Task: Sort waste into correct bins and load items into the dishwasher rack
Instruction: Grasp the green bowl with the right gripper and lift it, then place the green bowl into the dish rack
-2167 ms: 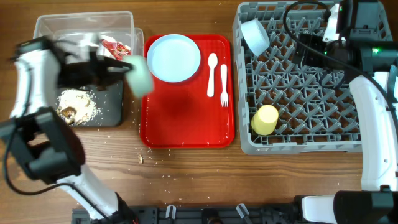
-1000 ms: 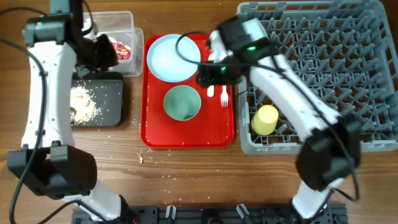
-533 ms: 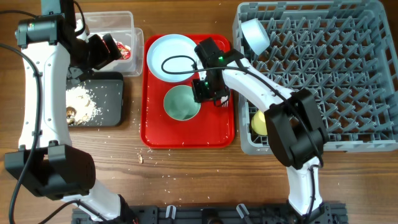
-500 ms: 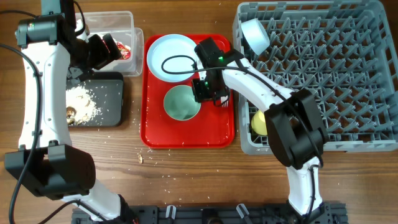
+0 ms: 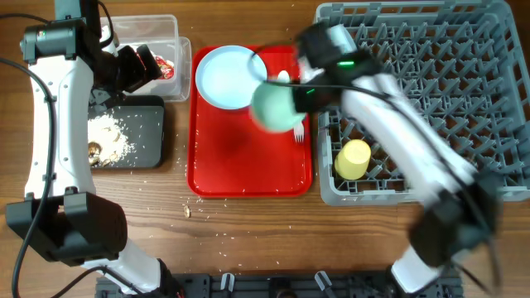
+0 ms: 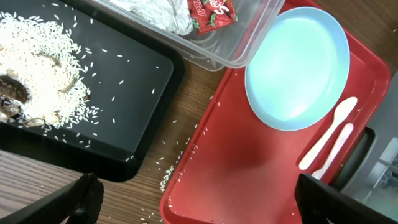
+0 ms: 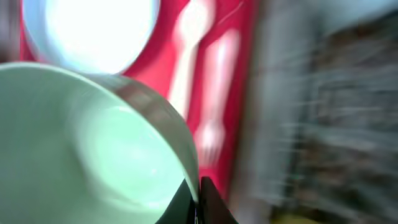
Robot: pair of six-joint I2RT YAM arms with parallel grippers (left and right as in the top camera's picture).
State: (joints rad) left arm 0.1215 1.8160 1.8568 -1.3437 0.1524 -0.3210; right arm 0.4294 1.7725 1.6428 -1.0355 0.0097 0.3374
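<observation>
My right gripper is shut on the rim of the pale green bowl, which hangs blurred above the red tray. In the right wrist view the right gripper pinches the bowl wall, with the plate, spoon and fork below. The pale blue plate lies on the tray. My left gripper is open and empty beside the clear tub; its fingers stand wide apart. A yellow cup lies in the dishwasher rack.
The black tray holds beige scraps. A red wrapper and white napkin lie in the tub. Loose grains dot the wood by the red tray. The plate and spoon show in the left wrist view.
My right gripper has shut on the green bowl's rim and lifted it off the red tray, up and to the right. The left arm holds still with its jaws open.
</observation>
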